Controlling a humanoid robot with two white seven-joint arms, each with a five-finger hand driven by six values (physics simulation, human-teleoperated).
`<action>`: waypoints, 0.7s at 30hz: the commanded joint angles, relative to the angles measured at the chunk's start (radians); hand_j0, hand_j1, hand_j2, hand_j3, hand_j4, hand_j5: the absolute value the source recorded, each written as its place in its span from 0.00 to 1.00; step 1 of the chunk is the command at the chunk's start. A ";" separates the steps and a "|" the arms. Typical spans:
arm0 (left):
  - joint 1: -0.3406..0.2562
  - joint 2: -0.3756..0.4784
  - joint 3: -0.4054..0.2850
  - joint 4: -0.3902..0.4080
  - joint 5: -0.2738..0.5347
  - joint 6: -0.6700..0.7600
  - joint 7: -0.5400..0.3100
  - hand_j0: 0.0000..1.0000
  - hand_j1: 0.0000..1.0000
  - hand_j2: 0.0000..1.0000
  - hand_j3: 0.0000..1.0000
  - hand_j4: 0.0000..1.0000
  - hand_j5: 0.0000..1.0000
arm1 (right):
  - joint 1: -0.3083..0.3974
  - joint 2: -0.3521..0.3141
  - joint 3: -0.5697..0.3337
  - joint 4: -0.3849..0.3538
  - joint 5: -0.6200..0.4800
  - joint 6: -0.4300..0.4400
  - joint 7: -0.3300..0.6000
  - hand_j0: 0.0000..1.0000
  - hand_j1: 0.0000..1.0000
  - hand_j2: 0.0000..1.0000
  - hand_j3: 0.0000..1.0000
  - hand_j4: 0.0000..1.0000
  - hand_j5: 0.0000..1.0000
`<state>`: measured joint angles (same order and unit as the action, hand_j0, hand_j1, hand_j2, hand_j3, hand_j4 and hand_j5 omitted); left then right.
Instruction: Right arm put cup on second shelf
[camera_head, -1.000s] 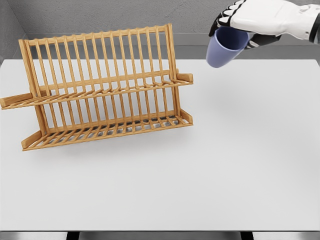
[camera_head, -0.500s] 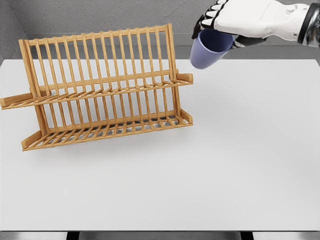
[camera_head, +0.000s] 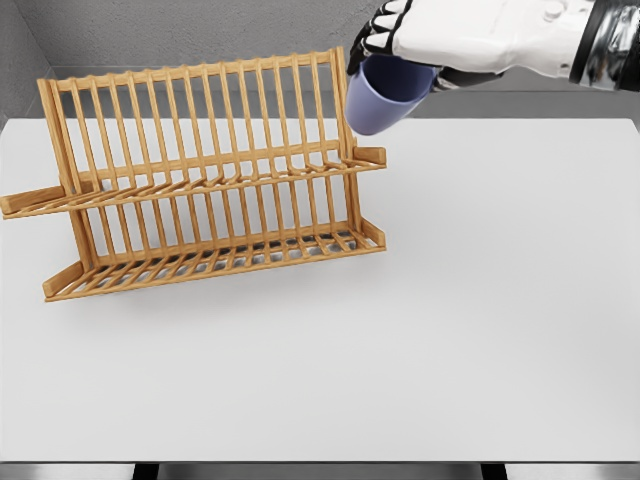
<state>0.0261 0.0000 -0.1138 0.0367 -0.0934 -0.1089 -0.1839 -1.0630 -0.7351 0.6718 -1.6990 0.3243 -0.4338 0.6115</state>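
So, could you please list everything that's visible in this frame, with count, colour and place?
dish rack: one, light brown wood, two slatted shelves, standing on the left half of the table.
cup: one, pale blue-violet, tilted, held in the air just beside the rack's upper right corner, not resting on any shelf.
table: one, white, filling most of the view.
wall: grey, behind the table.
right hand: one, white with black fingers, at the top right, closed around the cup; its arm comes in from the right edge.
left arm: not in view.
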 joint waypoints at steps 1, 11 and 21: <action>0.000 0.000 0.000 0.000 0.000 0.000 0.000 1.00 1.00 1.00 1.00 1.00 1.00 | 0.000 0.020 0.000 -0.008 -0.002 0.006 -0.001 0.66 0.66 0.66 0.66 0.66 0.66; 0.000 0.000 -0.001 0.000 0.000 0.000 0.000 1.00 1.00 1.00 1.00 1.00 1.00 | 0.018 0.059 0.009 -0.027 -0.001 0.020 -0.001 0.67 0.67 0.67 0.67 0.67 0.67; 0.000 0.000 0.000 0.000 0.000 0.000 0.000 1.00 1.00 1.00 1.00 1.00 1.00 | 0.092 0.045 0.008 -0.027 0.005 0.007 -0.001 0.69 0.69 0.69 0.69 0.69 0.69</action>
<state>0.0261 0.0000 -0.1139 0.0367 -0.0934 -0.1089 -0.1839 -0.9634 -0.6850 0.6796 -1.7256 0.3308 -0.4249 0.6079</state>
